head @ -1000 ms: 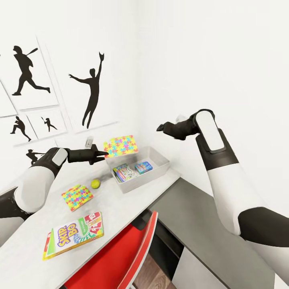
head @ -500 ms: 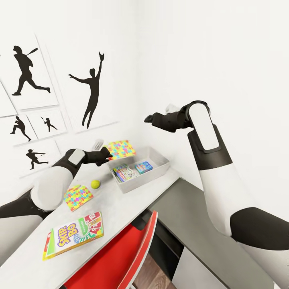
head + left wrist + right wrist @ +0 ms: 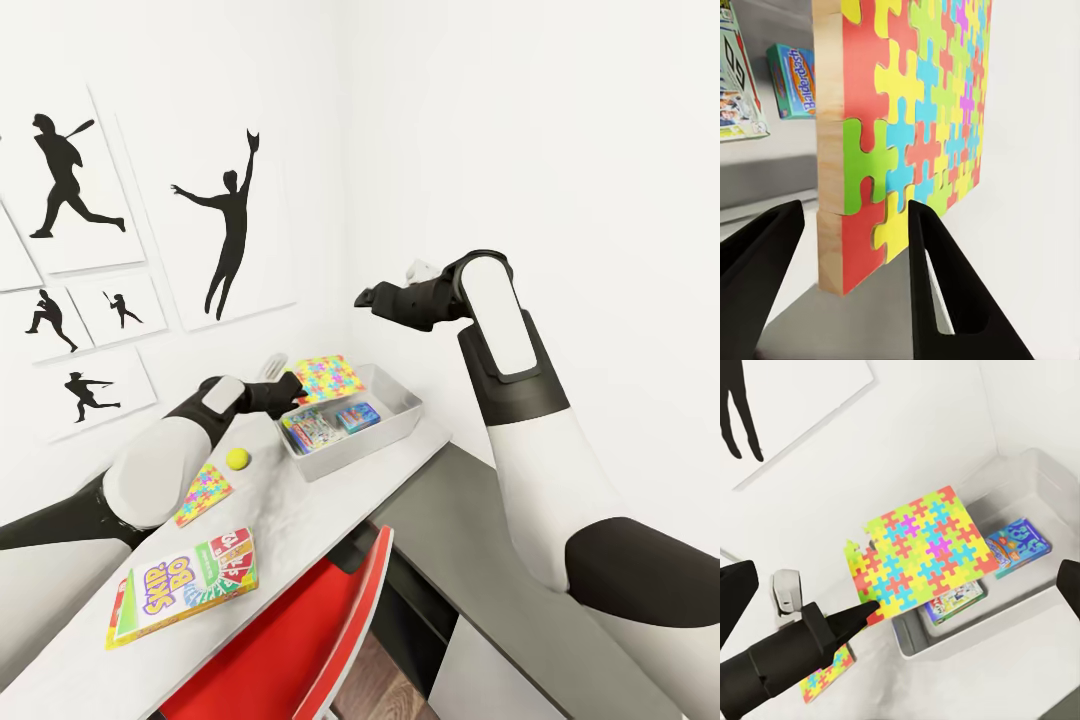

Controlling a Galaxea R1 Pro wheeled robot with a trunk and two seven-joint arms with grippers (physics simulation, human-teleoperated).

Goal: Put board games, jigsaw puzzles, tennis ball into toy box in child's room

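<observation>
Left arm carries the larger jigsaw puzzle [image 3: 328,378] over the toy box [image 3: 400,415] while the right arm hangs above.

The light grey surface [image 3: 300,520] meets two white walls at its far corner, where the toy box sits with two board games already inside: a blue one [image 3: 357,416] and a green-bordered one [image 3: 312,428]. The left end effector [image 3: 292,386] pinches the larger puzzle by one edge, its two fingers pressed on either face, holding the mat tilted over the box's far rim, likely ready to drop in. The right end effector [image 3: 366,298] hovers above the box, spread and empty. Near the front edge lies the SKIP-BO game [image 3: 185,586]; further back, the smaller puzzle [image 3: 205,492], then the tennis ball [image 3: 238,458] just beside the box.
</observation>
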